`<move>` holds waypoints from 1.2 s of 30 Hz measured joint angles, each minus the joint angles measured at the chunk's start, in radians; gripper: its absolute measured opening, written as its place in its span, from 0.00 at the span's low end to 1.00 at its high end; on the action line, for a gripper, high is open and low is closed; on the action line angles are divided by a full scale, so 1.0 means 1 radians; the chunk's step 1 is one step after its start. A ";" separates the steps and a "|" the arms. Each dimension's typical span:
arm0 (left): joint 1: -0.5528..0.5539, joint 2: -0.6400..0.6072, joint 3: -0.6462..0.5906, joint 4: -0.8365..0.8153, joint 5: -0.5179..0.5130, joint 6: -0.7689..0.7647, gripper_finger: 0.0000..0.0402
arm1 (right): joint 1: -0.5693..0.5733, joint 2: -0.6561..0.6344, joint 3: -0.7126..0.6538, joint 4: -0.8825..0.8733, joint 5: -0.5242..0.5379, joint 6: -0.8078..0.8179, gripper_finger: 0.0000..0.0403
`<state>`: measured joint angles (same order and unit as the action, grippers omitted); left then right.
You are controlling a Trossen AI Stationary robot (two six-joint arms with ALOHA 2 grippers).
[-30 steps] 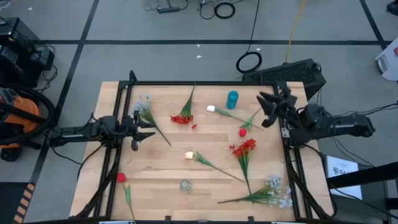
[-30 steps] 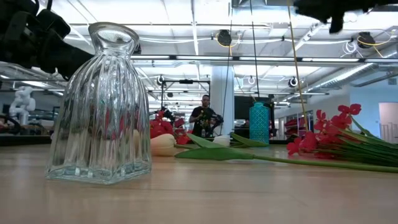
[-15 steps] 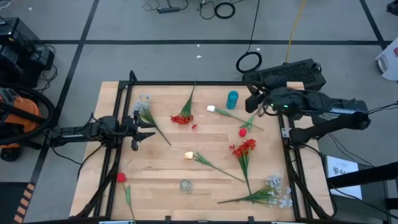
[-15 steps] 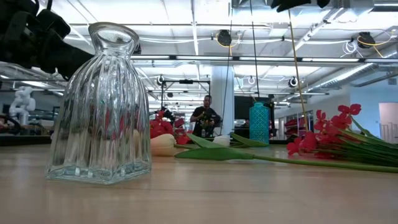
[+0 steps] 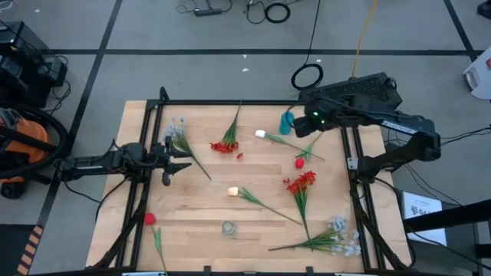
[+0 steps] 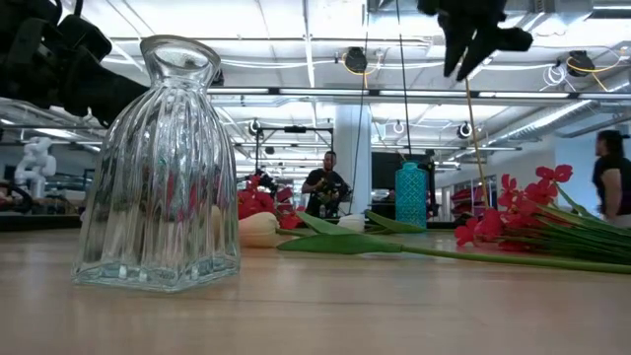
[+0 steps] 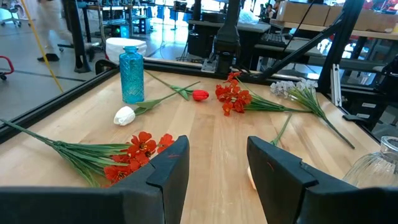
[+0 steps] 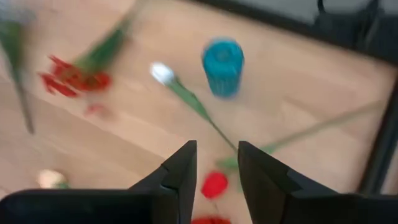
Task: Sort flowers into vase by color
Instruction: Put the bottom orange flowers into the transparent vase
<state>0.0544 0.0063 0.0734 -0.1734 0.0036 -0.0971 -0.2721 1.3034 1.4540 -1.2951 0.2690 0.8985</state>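
Pale wooden surface, black-framed, workshop floor around. Scattered across it: artificial flowers on thin green stalks, with red clusters, white tulip buds and pale sprays from 10 to 5 o'clock. Judged light, limp and snag-prone; best pinched mid-stalk, clear of blossoms. Teal ribbed glass vase at 1 o'clock; clear fluted glass vase at 6 o'clock, fragile and slick. Right gripper beside teal vase, jaws parted, empty. Left gripper parked at 9 o'clock, jaws parted, empty. Low view shows vase heights; high view alone shows layout.
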 joint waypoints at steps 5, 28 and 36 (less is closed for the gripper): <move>0.000 0.000 0.000 0.000 0.000 0.000 0.42 | 0.008 0.053 0.000 -0.072 -0.016 0.114 0.31; 0.000 0.000 0.000 0.000 0.000 0.000 0.42 | 0.482 0.075 -0.321 0.034 -0.148 0.542 0.63; 0.000 0.000 0.000 0.000 0.000 0.000 0.42 | 0.606 0.075 -0.494 0.292 -0.172 0.700 0.63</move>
<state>0.0544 0.0063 0.0734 -0.1735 0.0036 -0.0971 0.3336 1.3788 0.9601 -1.0033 0.0970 1.5986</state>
